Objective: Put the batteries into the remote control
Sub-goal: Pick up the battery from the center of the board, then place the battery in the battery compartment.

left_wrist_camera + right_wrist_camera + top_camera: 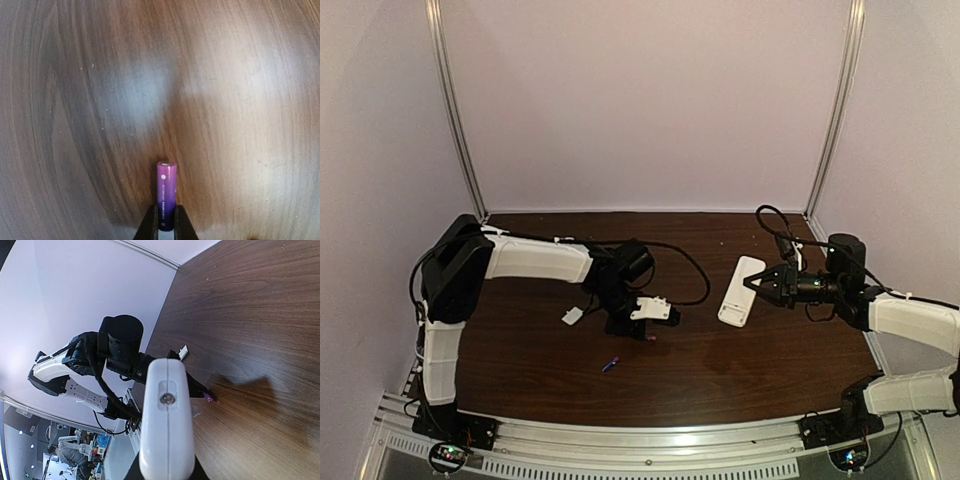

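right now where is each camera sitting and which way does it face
top: above and behind the bases, looking down on the table; left arm, right arm both show.
left wrist: faces down at the table; its fingertips pinch a battery.
right wrist: looks across the table at the left arm; the remote it holds fills the front.
shared: both wrist views show that battery; top and right wrist show the remote.

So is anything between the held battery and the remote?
Nothing solid visible: tabletop runs from the battery in the left gripper to the remote in the right gripper. The left arm's black cable loops close beside that line.
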